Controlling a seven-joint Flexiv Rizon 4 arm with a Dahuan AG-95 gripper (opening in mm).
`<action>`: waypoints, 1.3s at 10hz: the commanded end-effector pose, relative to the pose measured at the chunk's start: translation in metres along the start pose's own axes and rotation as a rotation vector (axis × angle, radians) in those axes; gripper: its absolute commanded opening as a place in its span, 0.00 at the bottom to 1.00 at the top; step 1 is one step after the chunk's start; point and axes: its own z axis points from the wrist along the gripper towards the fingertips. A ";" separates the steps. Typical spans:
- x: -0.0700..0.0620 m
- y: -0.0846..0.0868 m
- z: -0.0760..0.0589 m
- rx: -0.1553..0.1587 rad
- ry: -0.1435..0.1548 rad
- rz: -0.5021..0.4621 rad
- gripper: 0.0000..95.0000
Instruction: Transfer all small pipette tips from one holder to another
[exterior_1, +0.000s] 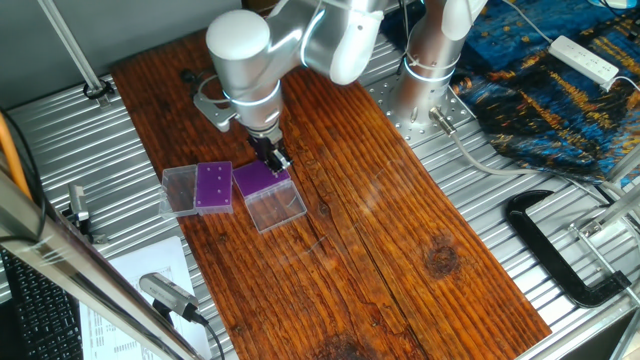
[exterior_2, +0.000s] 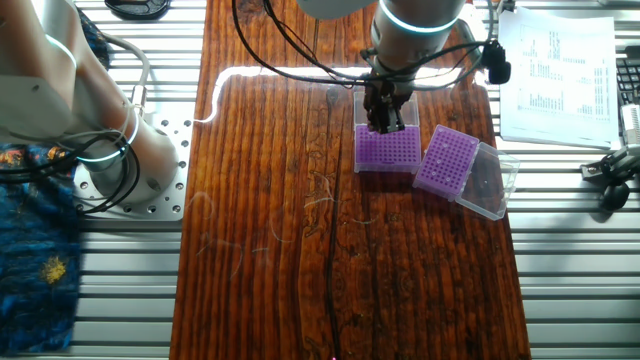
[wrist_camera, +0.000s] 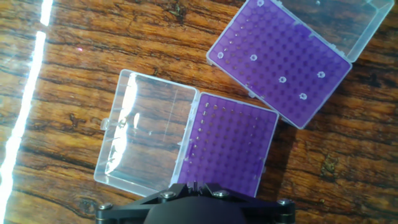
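My pincer hangs low over the darker-purple rack, near the edge that meets its clear lid, which lies flat on the table; the fingers are pressed together. The small pipette tips show as pale dots scattered in the lighter-purple rack. That rack sits skewed just beside the darker one, its own lid folded open on the far side.

The worktop is brown wood with dark grain and a bit of shine. Both purple racks look like smooth plastic, with clear shiny plastic lids.
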 end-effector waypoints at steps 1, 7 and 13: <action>-0.002 -0.001 0.007 0.002 -0.003 -0.012 0.20; -0.002 -0.001 0.015 0.002 -0.001 -0.008 0.20; -0.001 -0.001 0.017 0.000 -0.001 -0.003 0.20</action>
